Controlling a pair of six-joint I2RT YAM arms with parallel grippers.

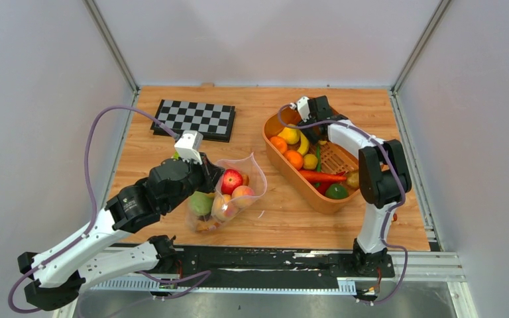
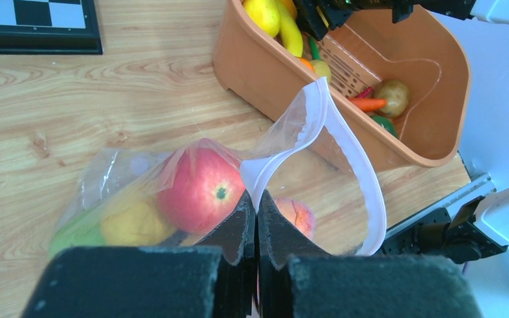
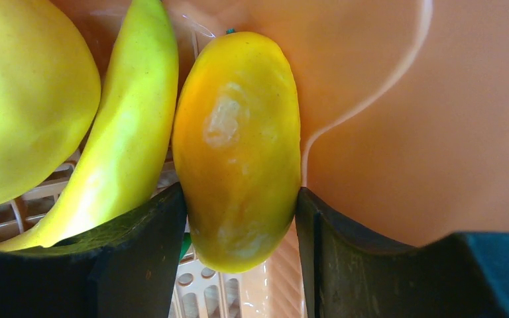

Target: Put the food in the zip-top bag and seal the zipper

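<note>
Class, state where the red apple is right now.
In the top view, the red apple sits inside the zip-top bag, left of centre, beside the left gripper.

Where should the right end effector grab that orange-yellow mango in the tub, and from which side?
Across the narrow middle of the mango, from above: it is long and slim. One finger goes beside the banana, the other by the tub wall, just as the right end effector straddles it now.

Orange tub [image 2: 258, 73], checkered board [image 1: 195, 119] (black-white), red apple [image 1: 231, 180]
</note>
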